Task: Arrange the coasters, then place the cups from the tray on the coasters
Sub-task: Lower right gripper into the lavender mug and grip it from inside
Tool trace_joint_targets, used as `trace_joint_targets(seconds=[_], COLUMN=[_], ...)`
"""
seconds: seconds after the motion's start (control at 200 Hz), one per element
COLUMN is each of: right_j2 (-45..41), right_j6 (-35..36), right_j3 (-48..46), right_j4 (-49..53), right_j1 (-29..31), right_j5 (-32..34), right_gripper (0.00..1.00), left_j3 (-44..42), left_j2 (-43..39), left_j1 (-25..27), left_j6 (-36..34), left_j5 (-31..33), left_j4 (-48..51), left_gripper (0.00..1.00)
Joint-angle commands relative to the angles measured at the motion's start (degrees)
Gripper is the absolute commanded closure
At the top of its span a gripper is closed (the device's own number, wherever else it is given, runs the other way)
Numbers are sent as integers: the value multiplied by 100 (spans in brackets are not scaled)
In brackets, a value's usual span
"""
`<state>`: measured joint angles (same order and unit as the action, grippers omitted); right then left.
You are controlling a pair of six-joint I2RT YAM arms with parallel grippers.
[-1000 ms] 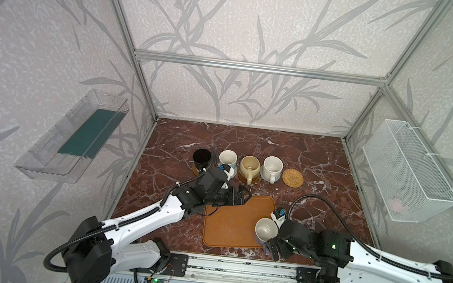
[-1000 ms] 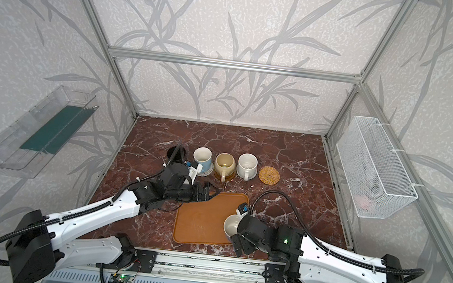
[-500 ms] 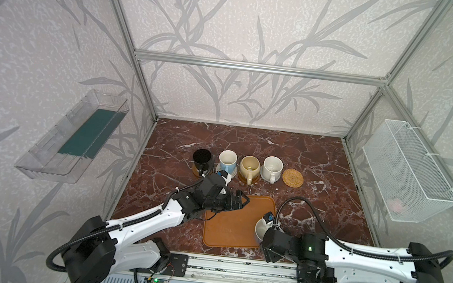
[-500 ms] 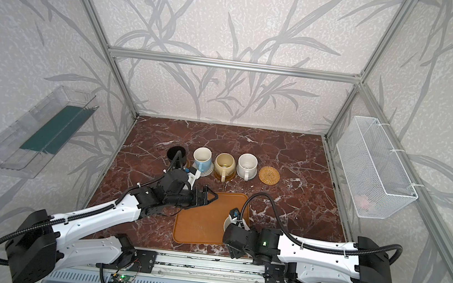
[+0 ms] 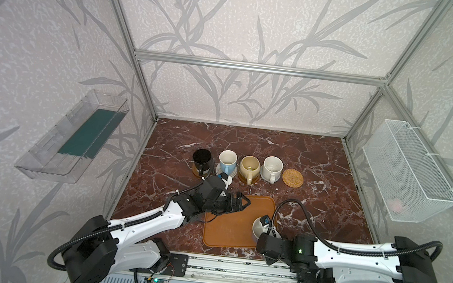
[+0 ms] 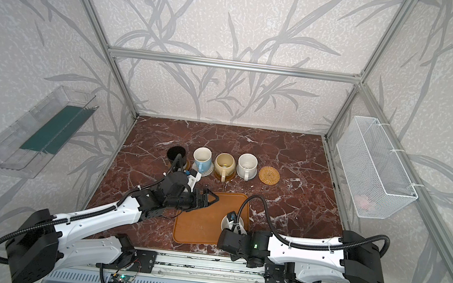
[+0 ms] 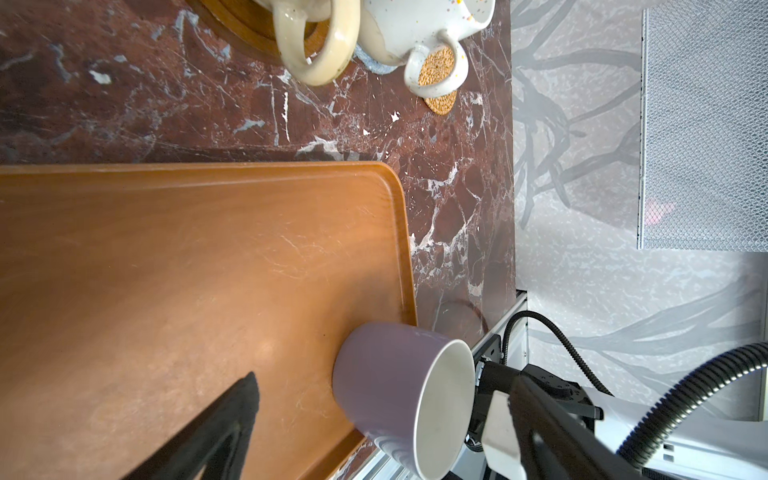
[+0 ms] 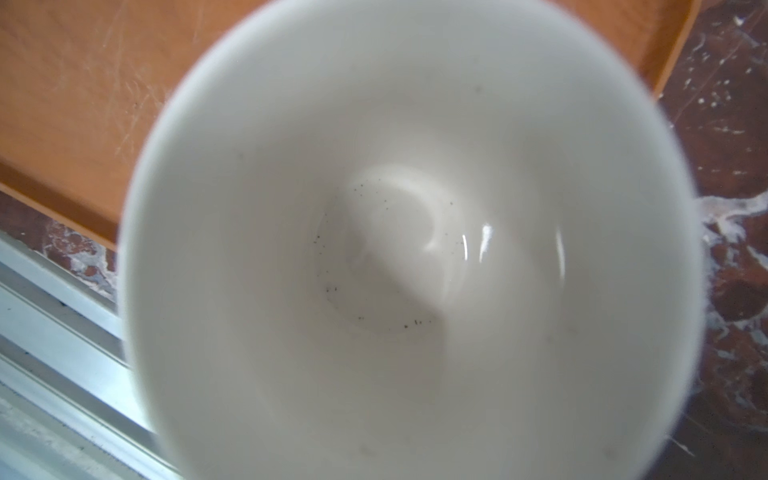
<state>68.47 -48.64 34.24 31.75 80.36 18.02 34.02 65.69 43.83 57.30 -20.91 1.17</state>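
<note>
the left arm and the right arm wear white shells over black joints, with bulky black shoulder blocks. ribbed black cable runs along each, held by white ties. a small green light glows on the right forearm. the left gripper has black, pointed fingers.

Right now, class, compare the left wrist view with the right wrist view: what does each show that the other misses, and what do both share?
Left wrist only: the lavender ceramic mug's outer wall, the squat cream-yellow mug's handle, the speckled white mug, the woven tan rattan coaster, the white wire mesh basket and both of the left arm's black fingers.
Right wrist only: dark specks on that mug's floor.
Both: the mug's pale inside, the flat orange-brown rectangular tray and the red-brown marble tabletop.
</note>
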Motion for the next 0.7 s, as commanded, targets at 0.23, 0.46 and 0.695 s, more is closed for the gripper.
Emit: trace_joint_targets(seconds=[0.23,0.46,0.695], right_j2=[281,360,336], right_j6=[-168,-53,-15], right_j3=[29,168,238], right_j4=[-294,-189,-151], right_j1=[162,177,180], right_j5=[105,163,227], right_gripper=[66,76,96], left_j3=[-195,-192,-209], left_j2=[8,-12,11], left_j1=[46,46,46], left_j6=[186,159,185], left_j5=[10,73,83], left_j4=[-359,-321,-375], left_gripper=[4,4,4])
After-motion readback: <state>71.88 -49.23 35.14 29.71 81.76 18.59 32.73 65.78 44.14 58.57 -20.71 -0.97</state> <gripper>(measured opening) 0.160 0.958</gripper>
